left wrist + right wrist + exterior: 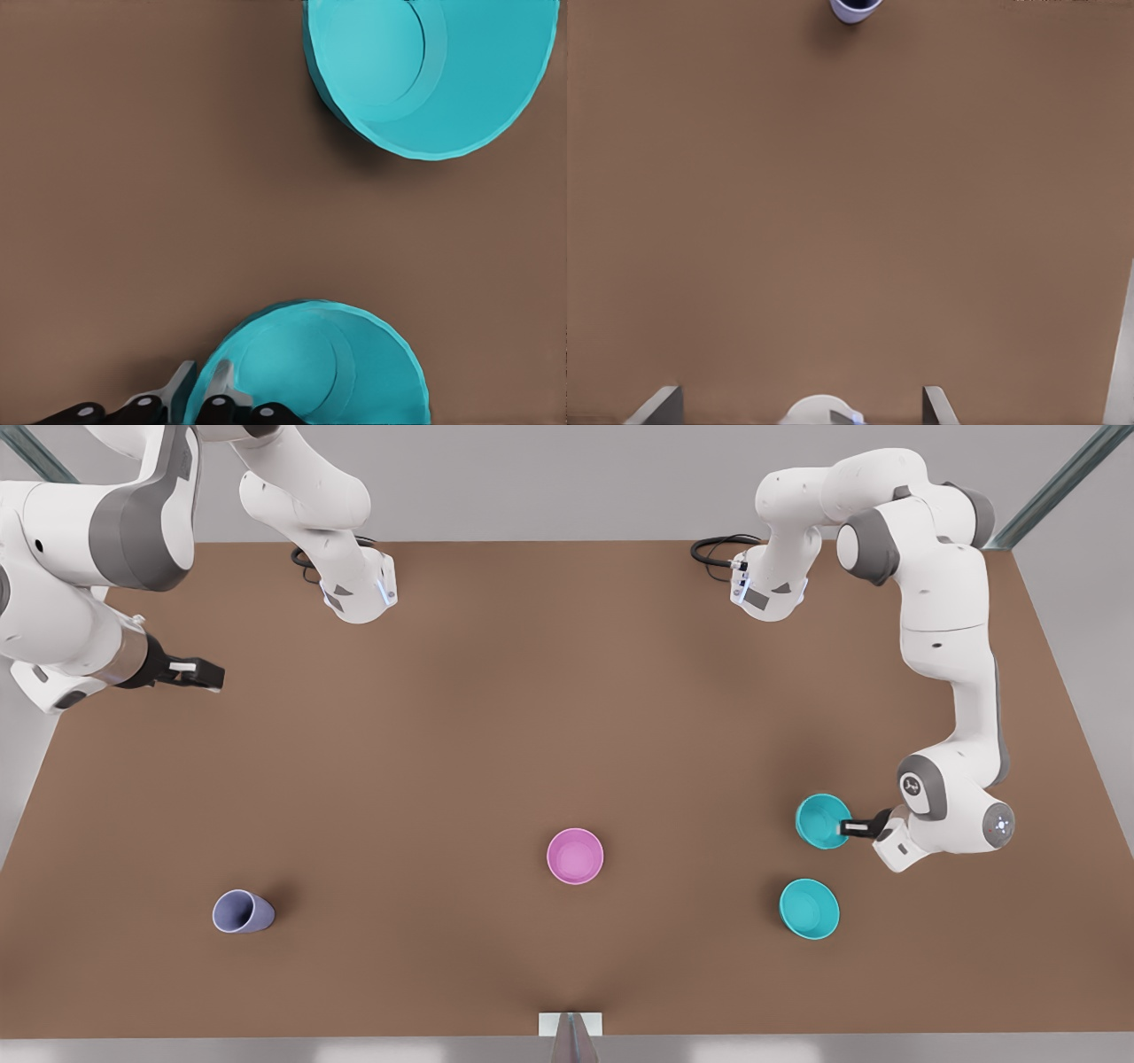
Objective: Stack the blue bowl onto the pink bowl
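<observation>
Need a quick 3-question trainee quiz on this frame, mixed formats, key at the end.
1. True or false: the blue bowl already sits inside the pink bowl.
2. Which gripper straddles the blue bowl's rim? A) left gripper B) right gripper
3. Fill in: the lavender cup stands toward the front view's ____ side of the table.

Key
1. False; both rest apart on the table.
2. A; one finger inside the rim, one outside. The right gripper waits open, far off.
3. Left.
</observation>
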Controlling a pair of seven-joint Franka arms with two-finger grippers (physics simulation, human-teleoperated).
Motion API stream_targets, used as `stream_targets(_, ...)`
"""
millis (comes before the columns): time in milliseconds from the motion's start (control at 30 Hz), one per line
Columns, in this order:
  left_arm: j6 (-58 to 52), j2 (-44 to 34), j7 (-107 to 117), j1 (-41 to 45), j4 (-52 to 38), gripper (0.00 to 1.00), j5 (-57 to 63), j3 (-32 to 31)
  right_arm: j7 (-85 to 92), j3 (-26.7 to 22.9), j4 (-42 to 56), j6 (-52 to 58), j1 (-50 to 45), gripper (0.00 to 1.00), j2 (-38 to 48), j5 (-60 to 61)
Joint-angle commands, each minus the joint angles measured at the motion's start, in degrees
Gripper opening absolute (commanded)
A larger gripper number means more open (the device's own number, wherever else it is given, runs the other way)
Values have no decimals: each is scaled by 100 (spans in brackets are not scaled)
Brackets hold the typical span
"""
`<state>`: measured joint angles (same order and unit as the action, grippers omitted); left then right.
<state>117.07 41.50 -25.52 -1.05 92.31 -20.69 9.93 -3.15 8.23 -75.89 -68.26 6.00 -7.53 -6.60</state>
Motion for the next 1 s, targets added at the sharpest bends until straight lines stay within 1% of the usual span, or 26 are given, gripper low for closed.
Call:
stream_targets(0, 36, -1, -1026, 8, -2, 21, -128, 1, 1141, 3, 4, 15, -2, 100, 6, 1)
stream_targets(100, 9, -63, -657, 52, -11, 21, -120, 1, 1141, 3, -5, 15, -2, 100, -3, 1)
stream_targets(167, -175, -396, -68, 193, -20, 21, -84, 1, 1141, 3, -5, 15, -2, 100, -29, 1)
stream_targets(233, -1018, -888, 890, 535, -11, 21, -58, 1, 1150, 3, -5, 15, -2, 100, -47, 1)
stream_targets(300, -1854, -1047, 1751, 1132, -160, 21, -137, -87, 1150, 3, -5, 15, -2, 100, -55, 1)
stream_targets(333, -1837, -889, 2409, 1580, -485, 21, -128, -114, 1150, 3, -5, 15, -2, 100, -47, 1)
stream_targets(367, -1836, -618, 2988, 1800, -1010, 21, -120, -149, 1150, 3, -5, 6, -2, 100, -47, 1)
stream_targets(400, -1793, -144, 3780, 2081, -1731, 21, -128, -394, 1150, 3, -5, 6, -2, 100, -47, -8)
stream_targets(433, -1189, 139, 4290, 2485, -2059, 21, -102, -456, 1150, -5, -5, -3, -2, 100, -47, -8)
stream_targets(467, -475, 262, 4687, 2548, -2085, 21, -120, -605, 1150, 3, -5, -3, -2, 100, -47, -8)
stream_targets(500, -237, 490, 4871, 2566, -2401, 21, -111, -746, 1150, 3, -5, 6, -2, 100, -47, -8)
stream_targets(533, -202, 903, 5364, 2662, -3060, 21, -120, -764, 1150, 3, -5, 6, 7, 100, -47, -8)
stream_targets(567, -149, 974, 5539, 2706, -3219, 21, -128, -851, 1150, 3, -5, 6, 7, 100, -47, -8)
stream_targets(600, 535, 1097, 5855, 2706, -3210, 21, -128, -1019, 1150, -5, -5, 6, 7, 100, -55, -8)
stream_targets(667, 791, 1370, 6182, 2698, -3457, 21, -137, -1089, 1150, -6, -5, 6, 7, 100, -64, -8)
stream_targets(833, 941, 1633, 6182, 2759, -3588, 21, -120, -1274, 1141, 3, -5, -3, 7, 100, -99, -8)
stream_targets(967, 941, 1669, 6155, 2812, -3545, 21, -120, -1291, 1141, 3, -5, -20, 7, 100, -117, -8)
